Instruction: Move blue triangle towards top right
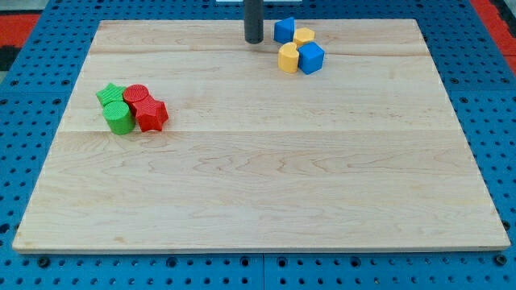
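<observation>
Near the top edge of the board (258, 201), right of its middle, four blocks crowded together: the blue triangle (283, 30), a yellow block (304, 37) just beside it, a yellow block nearer the bottom (289, 58) and a blue cube (310, 58) touching each other. My tip (254, 39) stood close on the triangle's left, with a narrow strip of bare wood between them. From that cluster to the top right corner the wood lay open. Near the left edge a second knot blocked passage: a green star (108, 93), a green cylinder (118, 118), a red cylinder (135, 94) and a red star (151, 114), all touching. The middle and the whole bottom edge lay free.
</observation>
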